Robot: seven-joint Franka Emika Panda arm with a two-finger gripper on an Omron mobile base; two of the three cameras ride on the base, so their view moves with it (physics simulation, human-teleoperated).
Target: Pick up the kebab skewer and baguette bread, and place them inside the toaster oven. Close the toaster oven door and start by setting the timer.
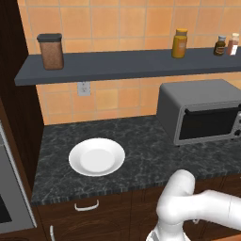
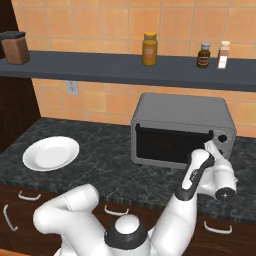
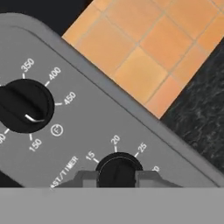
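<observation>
Gripper (image 3: 117,177) clamped on toaster oven (image 3: 65,144) timer knob (image 3: 118,168)

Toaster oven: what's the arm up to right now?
The arm has reached to the right end of the toaster oven and its gripper is shut on the timer knob, one of the fingers on each side of it, as the hand view shows. The toaster oven door is closed. The temperature knob sits untouched beside it. The white plate on the counter has nothing on it.
</observation>
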